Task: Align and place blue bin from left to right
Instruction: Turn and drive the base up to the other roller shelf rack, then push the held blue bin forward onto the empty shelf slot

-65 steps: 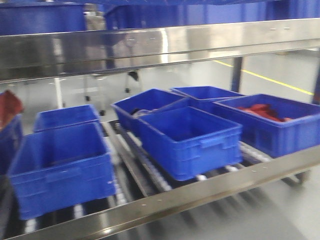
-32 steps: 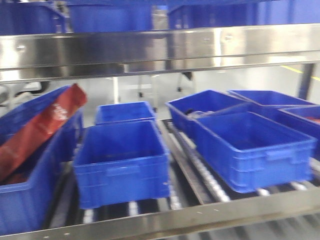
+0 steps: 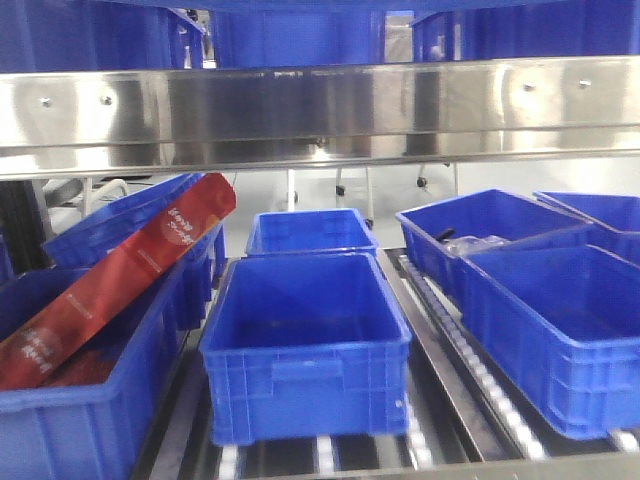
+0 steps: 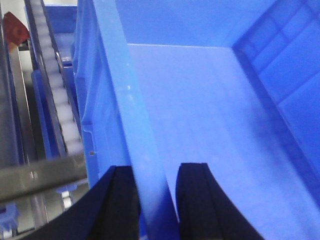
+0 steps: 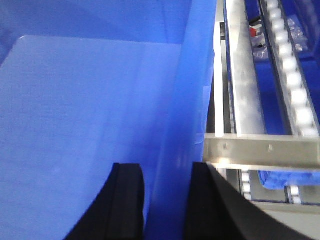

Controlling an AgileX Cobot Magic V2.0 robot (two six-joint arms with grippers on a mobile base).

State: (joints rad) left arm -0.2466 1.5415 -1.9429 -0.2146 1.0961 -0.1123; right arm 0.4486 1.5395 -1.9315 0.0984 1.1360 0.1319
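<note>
Stainless-steel roller rack (image 3: 320, 110), lower tier: roller tracks (image 3: 478, 375) run front to back in lanes. Resting on them are open blue bins in pairs: centre front bin (image 3: 305, 375) with centre rear bin (image 3: 310, 232) just behind; left front bin (image 3: 90, 425) and left rear bin (image 3: 125, 222); right front bin (image 3: 560, 345) and right rear bin (image 3: 485, 225). The upper tier carries upper bins (image 3: 290, 35).

Blue bin (image 4: 200, 110) cropped, red package (image 3: 110, 280) cut off left
</note>
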